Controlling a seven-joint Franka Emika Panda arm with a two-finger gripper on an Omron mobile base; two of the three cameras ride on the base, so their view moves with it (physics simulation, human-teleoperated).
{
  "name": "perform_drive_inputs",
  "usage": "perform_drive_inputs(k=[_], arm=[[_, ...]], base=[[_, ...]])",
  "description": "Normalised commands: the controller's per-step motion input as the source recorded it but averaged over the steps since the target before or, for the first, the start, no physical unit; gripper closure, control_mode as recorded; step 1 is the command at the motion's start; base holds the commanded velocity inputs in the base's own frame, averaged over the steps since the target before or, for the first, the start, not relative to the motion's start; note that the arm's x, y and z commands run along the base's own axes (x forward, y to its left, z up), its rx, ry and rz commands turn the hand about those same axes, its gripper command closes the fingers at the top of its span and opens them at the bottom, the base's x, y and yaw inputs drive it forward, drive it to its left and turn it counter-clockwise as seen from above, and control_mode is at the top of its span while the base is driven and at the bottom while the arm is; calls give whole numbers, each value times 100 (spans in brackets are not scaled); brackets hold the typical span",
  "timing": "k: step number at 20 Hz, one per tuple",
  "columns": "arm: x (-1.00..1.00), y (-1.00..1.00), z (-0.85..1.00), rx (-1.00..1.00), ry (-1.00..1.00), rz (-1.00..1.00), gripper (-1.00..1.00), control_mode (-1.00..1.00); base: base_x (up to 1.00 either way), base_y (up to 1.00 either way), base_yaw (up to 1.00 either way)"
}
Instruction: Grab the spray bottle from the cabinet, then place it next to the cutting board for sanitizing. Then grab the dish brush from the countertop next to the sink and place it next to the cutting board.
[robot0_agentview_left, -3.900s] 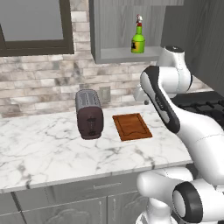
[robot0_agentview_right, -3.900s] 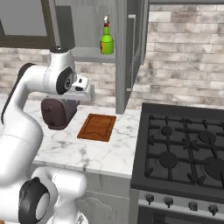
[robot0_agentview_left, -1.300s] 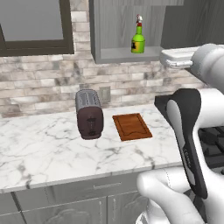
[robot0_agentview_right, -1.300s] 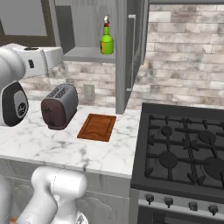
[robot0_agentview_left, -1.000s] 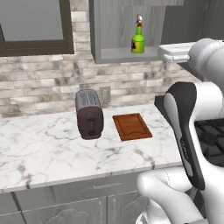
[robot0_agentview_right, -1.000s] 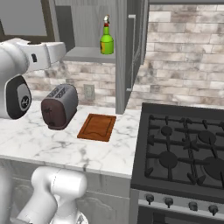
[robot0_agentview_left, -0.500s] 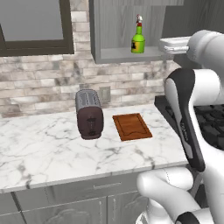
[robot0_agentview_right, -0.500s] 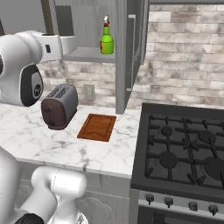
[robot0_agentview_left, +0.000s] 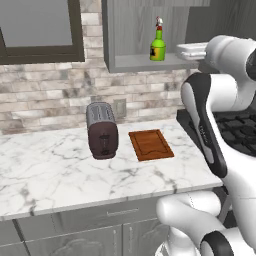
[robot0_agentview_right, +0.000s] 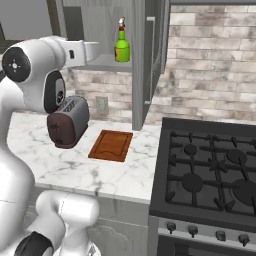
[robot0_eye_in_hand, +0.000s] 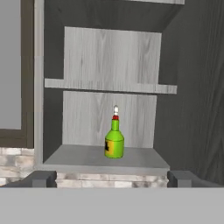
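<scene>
The wide-open, empty pincer (robot0_eye_in_hand: 112, 178) is facing the small green spray bottle with a yellow label (robot0_eye_in_hand: 114, 139), which is standing upright on the grey wood-grain cabinet's (robot0_eye_in_hand: 109, 61) bottom shelf.

Room was a kitchen with a grey-beige brick backsplash (robot0_agentview_left: 45, 95), a dark-framed window (robot0_agentview_left: 37, 27) up left, a black gas stove (robot0_agentview_right: 210, 175) on the right, and grey base cabinets (robot0_agentview_left: 75, 235) underneath.

Left base view: behind the arm, facing forward and down. Right base view: opposite flank, similar distance. Both share the tabletop (robot0_agentview_left: 60, 165), cutting board (robot0_agentview_left: 150, 144) and cabinet (robot0_agentview_left: 131, 30). Hand view: level, near the cabinet, spray bottle (robot0_eye_in_hand: 114, 139) just below centre.
</scene>
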Motion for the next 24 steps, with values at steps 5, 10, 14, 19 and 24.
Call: perform_drive_inputs(k=[5,10,14,19,24], arm=[[56,0,-3,0,0,0,-100,-100],[52,0,-1,0,0,0,-100,-100],[41,0,0,0,0,0,-100,-100],[30,-8,1,1,10,0,-100,-100],[35,-4,0,0,12,0,-100,-100]], base=[[0,0,0],[0,0,0],[0,0,0],[0,0,0],[0,0,0]])
